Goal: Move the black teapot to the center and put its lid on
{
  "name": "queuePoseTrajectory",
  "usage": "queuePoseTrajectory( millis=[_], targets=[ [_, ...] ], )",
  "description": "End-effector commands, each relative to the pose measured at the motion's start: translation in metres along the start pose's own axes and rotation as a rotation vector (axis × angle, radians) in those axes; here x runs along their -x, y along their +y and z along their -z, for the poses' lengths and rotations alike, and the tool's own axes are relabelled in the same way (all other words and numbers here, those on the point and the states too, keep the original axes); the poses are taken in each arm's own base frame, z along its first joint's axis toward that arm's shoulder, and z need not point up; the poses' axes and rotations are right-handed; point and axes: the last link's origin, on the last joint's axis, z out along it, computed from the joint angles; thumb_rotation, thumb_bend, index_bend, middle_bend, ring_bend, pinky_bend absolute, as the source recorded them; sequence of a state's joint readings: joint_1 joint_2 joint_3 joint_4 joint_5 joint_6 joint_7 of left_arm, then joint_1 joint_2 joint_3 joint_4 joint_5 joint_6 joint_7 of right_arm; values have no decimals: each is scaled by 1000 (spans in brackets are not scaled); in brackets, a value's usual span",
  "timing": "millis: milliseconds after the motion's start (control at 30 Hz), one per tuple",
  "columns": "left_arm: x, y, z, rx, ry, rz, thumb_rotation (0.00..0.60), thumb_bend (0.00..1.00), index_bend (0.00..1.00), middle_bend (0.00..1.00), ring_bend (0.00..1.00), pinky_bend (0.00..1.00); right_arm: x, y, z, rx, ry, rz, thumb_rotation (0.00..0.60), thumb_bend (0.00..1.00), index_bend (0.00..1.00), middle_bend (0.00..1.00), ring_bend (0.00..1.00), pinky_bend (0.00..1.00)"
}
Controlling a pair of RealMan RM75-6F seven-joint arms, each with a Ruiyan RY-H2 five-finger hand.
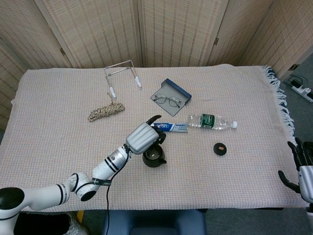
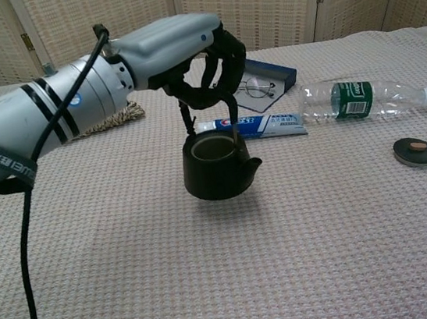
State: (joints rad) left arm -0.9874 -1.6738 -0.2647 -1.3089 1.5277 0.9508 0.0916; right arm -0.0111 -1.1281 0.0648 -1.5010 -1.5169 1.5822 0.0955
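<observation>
The black teapot (image 1: 153, 157) (image 2: 217, 167) hangs by its handle from my left hand (image 1: 144, 137) (image 2: 192, 56), near the middle of the table. Its mouth is uncovered and it seems lifted just off the cloth. The round black lid (image 1: 221, 148) (image 2: 416, 152) with a brown knob lies flat on the cloth to the right, below the bottle. My right hand (image 1: 302, 167) shows only at the lower right edge of the head view, off the table, fingers spread and holding nothing.
A toothpaste tube (image 1: 167, 127) (image 2: 252, 126) and a lying water bottle (image 1: 212, 121) (image 2: 363, 98) sit just behind the teapot. Glasses on a blue case (image 1: 170, 97), a wire stand (image 1: 122, 74) and a rope bundle (image 1: 105, 111) lie further back.
</observation>
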Motion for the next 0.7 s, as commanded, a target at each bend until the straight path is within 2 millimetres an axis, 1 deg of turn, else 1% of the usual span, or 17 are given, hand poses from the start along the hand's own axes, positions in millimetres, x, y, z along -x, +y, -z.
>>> queuePoseTrajectory(
  millis=[33, 233, 333, 700],
  targets=[
    [3, 6, -12, -1, -6, 0, 600, 492, 669, 607, 557, 103, 0, 1, 0, 4, -2, -1, 600, 324, 0, 0, 145, 79],
    [10, 14, -30, -5, -14, -4, 600, 492, 668, 606, 555, 102, 1, 5, 1, 17, -6, -4, 600, 325, 0, 0, 146, 79],
    [15, 15, -37, -21, -21, -9, 600, 492, 667, 605, 554, 100, 0, 7, 0, 21, -6, -5, 600, 325, 0, 0, 146, 79],
    [31, 14, -51, -70, -49, -33, 600, 491, 664, 595, 547, 89, 1, 11, -2, 28, -10, -8, 600, 325, 0, 0, 146, 78]
  ],
)
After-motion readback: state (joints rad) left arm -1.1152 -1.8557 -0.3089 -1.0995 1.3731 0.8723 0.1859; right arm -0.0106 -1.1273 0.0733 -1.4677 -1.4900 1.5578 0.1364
